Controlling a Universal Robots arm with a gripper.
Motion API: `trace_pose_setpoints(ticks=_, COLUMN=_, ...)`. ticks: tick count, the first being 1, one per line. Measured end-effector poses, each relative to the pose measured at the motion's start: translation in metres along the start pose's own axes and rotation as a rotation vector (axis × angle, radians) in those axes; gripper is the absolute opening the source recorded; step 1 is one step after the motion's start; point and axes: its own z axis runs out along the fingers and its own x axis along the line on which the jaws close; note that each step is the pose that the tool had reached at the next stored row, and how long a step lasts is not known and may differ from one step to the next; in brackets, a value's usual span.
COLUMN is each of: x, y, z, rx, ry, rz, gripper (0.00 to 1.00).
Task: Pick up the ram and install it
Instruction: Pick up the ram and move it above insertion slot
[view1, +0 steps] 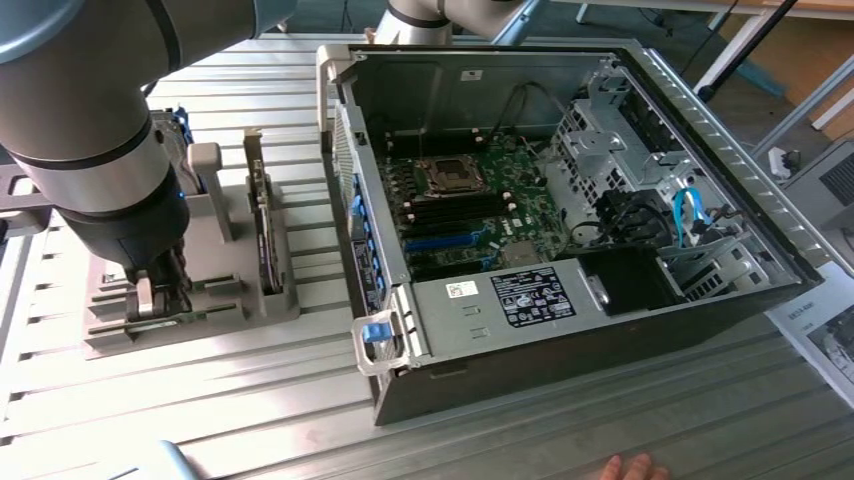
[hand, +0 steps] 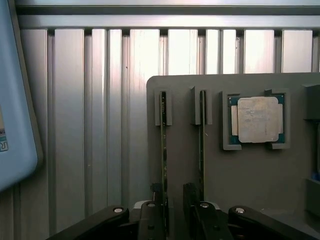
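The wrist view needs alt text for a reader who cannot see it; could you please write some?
An open pincer hangs low over a grey holder where two ram sticks stand on edge in slots. A square silver processor chip sits in a recess beside them, all on a ribbed metal table.

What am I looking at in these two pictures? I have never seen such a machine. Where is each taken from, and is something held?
The grey machine is a robot arm with a gripper at its end. One picture comes from a camera off the arm, the other from a camera on its wrist. On the metal table stand an open computer case and a grey holder. In the holder, a memory stick and another stick stand on edge beside a square processor chip. The gripper is open, down at the sticks, and holds nothing. A person's fingers show near the case.
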Motion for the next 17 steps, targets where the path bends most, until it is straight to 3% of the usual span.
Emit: trace_pose_setpoints(ticks=17, x=0.0070, y=0.0008, z=0.0082, rx=0.0006, ry=-0.0019, rz=0.000, gripper=0.30)
